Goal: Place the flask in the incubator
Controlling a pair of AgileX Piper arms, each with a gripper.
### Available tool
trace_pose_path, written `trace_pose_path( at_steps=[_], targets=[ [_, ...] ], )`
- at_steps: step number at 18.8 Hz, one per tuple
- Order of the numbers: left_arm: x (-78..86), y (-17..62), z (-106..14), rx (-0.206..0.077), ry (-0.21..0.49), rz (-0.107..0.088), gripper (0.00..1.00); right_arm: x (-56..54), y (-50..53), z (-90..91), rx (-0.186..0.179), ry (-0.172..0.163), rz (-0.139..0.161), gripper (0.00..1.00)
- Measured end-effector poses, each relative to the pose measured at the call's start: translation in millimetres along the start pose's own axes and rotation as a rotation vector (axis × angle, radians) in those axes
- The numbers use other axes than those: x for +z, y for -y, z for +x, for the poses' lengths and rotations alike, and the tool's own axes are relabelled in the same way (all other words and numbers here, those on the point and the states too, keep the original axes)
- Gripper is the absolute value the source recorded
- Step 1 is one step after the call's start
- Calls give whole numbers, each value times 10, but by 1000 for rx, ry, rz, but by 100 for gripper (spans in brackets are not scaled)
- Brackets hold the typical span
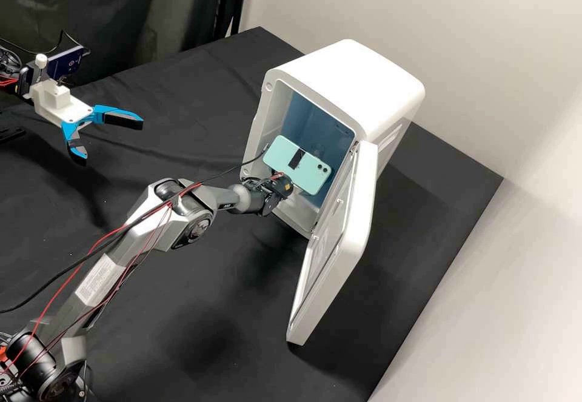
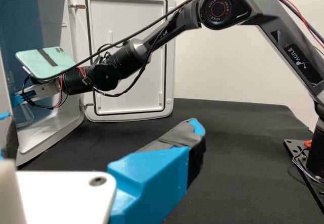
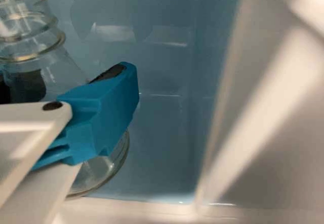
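Observation:
The white incubator (image 1: 364, 87) stands on the black bench with its door (image 1: 339, 238) swung open. My right arm (image 1: 182, 214) reaches into the blue chamber, with a mint phone (image 1: 300, 164) on its wrist hiding the gripper in the high view. In the right wrist view the clear glass flask (image 3: 30, 31) sits upright between the fingers of my right gripper (image 3: 66, 77), and one blue finger (image 3: 101, 115) lies against its body. From the left wrist view the right gripper (image 2: 20, 98) and the flask (image 2: 24, 116) are just inside the opening. My left gripper (image 1: 106, 135) hangs open over the bench, well to the left.
The open door (image 2: 126, 46) stands at the right side of the chamber's opening. The chamber's inner wall (image 3: 167, 82) and floor lie close around the flask. A pale wall borders the bench's right edge. A dark curtain hangs behind the left gripper.

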Motion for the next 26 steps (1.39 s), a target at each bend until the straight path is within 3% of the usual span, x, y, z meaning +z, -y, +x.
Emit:
trace_pose_path(
  at_steps=[5,15,16,26],
  targets=[
    [0,0,0,0,0,0,100,24,-27,0,6,4,1,0],
    [11,-19,-6,8,2,8,100,83,-69,-5,2,9,35,0],
    [11,-19,-6,8,2,8,100,81,-66,-5,-1,7,40,100],
    [14,-18,-5,8,4,8,100,81,-45,-6,-24,7,22,100]
  ],
)
